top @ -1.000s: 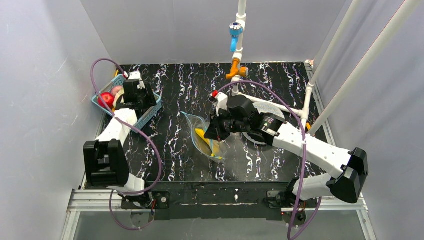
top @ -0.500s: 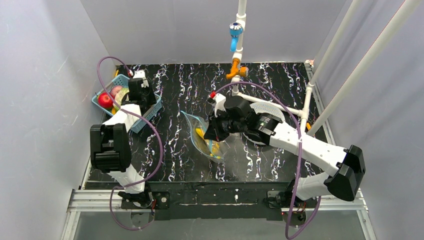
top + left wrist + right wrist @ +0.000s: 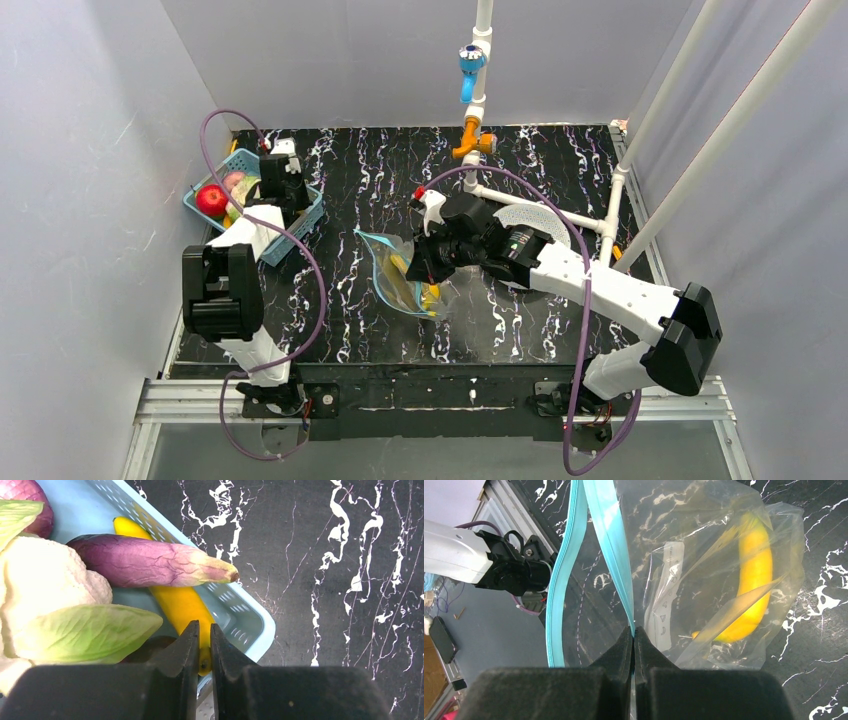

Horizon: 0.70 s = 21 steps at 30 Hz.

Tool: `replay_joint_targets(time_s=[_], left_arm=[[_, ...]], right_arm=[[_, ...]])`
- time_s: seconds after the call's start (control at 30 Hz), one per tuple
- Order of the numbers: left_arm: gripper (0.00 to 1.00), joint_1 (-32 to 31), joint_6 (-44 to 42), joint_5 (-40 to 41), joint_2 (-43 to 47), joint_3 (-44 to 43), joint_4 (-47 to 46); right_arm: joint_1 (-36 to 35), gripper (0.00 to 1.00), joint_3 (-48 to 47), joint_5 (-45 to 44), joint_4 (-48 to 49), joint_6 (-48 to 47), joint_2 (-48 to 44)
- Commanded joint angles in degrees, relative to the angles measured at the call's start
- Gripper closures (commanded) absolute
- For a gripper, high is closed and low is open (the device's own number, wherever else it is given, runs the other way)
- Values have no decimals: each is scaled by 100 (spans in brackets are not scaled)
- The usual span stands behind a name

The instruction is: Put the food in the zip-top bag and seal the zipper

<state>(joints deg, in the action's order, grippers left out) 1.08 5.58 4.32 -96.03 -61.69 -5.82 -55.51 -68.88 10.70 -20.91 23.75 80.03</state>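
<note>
Right jaws clamped on the zipper (image 3: 611, 545) lip, holding the zip-top bag (image 3: 724, 555) mouth agape. The banana (image 3: 749, 590) sits inside, beyond the tips. Left jaws pinch the yellow piece (image 3: 175, 600) end in the basket (image 3: 250, 625), likely next in.

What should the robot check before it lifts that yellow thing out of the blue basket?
1. The left pincer is shut on the yellow piece at its end: ok.
2. The purple eggplant lies across the yellow piece: not ok, it could get dragged.
3. The right pincer holds the zipper: ok.
4. The zip-top bag has its mouth open: ok.
5. The banana is inside the bag: ok.
6. Grip firm enough for lifting: cannot tell.
</note>
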Motion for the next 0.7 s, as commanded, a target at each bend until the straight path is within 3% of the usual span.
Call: replay_joint_targets(time_s=[0.0,0.23,0.5,0.67], left_arm=[[100,-22,-197,321,594,-106,195],[100,-21,-177,343,2164,83,1100],[100,-27,200,-160,4131,197,2299],[100,-26,1064,-1406,5167,166,2761]], right_arm=[[5,99,-218,-78,113,-97,-112],[5,99,-160,35,161,-72,-206],[5,99,-198,101,148,-48,-224],[5,99,-275,214,95,4,-130]])
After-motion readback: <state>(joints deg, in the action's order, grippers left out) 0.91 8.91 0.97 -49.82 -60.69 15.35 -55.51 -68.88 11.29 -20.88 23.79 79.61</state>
